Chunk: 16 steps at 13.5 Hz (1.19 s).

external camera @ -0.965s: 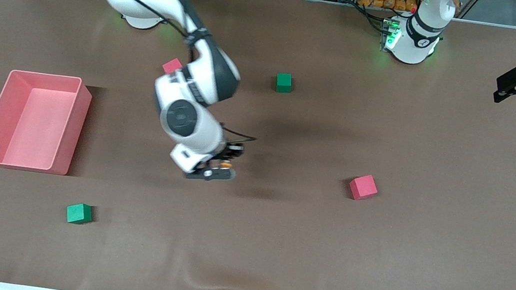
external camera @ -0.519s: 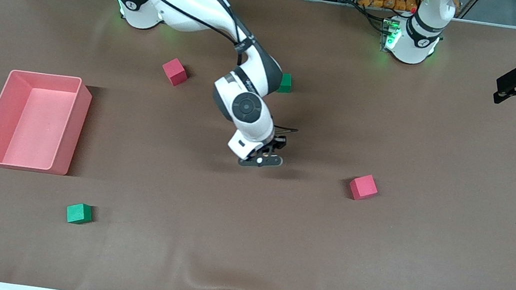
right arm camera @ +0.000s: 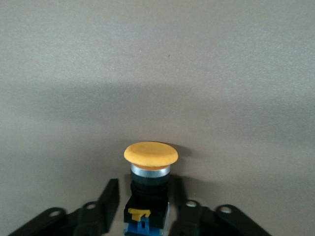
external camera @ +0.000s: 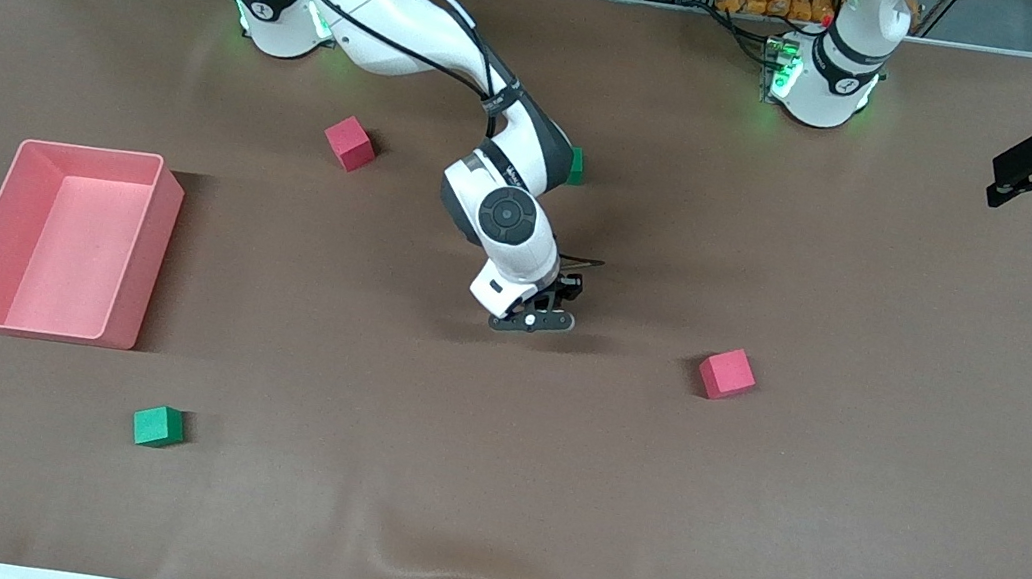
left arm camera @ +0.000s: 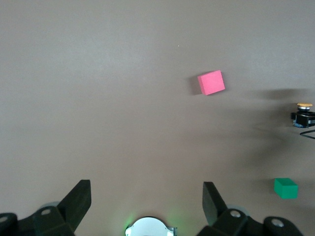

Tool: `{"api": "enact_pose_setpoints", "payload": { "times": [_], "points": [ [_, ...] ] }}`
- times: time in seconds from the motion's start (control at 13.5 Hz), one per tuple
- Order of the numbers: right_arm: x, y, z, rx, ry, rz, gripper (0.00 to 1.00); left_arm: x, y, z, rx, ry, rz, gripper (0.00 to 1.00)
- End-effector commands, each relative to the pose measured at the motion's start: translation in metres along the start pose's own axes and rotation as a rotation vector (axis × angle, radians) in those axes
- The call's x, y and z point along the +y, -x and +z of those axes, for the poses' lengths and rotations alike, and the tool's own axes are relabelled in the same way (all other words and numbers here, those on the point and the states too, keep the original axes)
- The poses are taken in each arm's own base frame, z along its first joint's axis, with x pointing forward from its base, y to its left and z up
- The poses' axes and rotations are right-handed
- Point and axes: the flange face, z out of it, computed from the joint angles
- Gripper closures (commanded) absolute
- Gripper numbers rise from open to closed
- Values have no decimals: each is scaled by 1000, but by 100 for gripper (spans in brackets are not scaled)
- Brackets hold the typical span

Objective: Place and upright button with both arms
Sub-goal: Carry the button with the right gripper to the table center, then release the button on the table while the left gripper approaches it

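Two stages make up this job, and only the first looks close to done. The button [right arm camera: 147, 153] sits low at the middle of the front view, between the fingers of the right gripper [external camera: 546, 309], at or just above the brown table cover [external camera: 746, 524]. In the right wrist view the claw stands slightly apart, one finger [right arm camera: 112, 192] showing a slim gap from the button's body, so it looks like a release, not a clamp. The button lies on its side, so standing it up probably remains. The left gripper [external camera: 1027, 175] waits high at the top corner of the front view, at the left arm's end of the table, with its claw wide apart. The button has a smooth, domed orange cap over a bright metal ring, then a black round neck and a blue plastic base with a yellow tab. The cover is matte with a faint ripple, and the red cube [external camera: 726, 374] nearby looks like soft foam with sharp edges.
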Motion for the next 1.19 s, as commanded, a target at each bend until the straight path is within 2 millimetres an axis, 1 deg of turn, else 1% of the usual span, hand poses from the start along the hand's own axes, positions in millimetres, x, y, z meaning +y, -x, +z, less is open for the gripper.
{"api": "enact_pose_setpoints", "payload": {
  "times": [0.0, 0.07, 0.15, 0.22, 0.3, 0.37, 0.45, 0.52, 0.59, 0.67, 0.74, 0.82, 0.89, 0.96, 1.04, 1.11],
  "points": [
    [-4, -6, -2, 14, -14, 18, 0, 1, -1, -3, 8, 15, 6, 0],
    [-2, -9, -7, 18, -15, 21, 0, 1, -1, -3, 8, 17, 6, 0],
    [-4, -14, -20, 29, -26, 21, 0, 3, 0, -3, 8, 17, 9, 0],
    [-2, -22, -36, 41, -38, 30, 0, 5, 0, -2, 6, 18, 11, 0],
    [5, -28, -49, 29, -34, 44, 0, 5, -1, -1, 4, 21, 10, 0],
    [15, -38, -66, 20, -24, 59, 0, 7, -3, 2, -3, 30, 10, 0],
    [19, -49, -88, 30, -18, 66, 0, 10, -6, 9, -24, 70, 1, 0],
    [35, -64, -123, 73, 18, 67, 0, 13, -9, 14, -35, 77, 4, 0],
    [68, -82, -156, 80, 53, 108, 0, 20, -15, 24, -55, 83, 16, 0],
    [95, -92, -181, 57, 69, 148, 0, 27, -21, 34, -80, 101, 26, 0],
    [117, -100, -205, 50, 71, 182, 0, 33, -24, 44, -105, 133, 32, 0],
    [141, -108, -230, 55, 66, 219, 0, 43, -26, 57, -140, 169, 47, 0],
    [161, -112, -256, 61, 61, 251, 0, 56, -31, 73, -178, 184, 66, 0],
    [187, -115, -283, 56, 65, 288, 0, 76, -36, 90, -213, 183, 99, 0],
    [216, -119, -300, 41, 68, 332, 0, 101, -38, 104, -241, 175, 125, 0],
    [243, -119, -324, 37, 73, 369, 0, 130, -40, 119, -263, 162, 126, 0]
  ]
}}
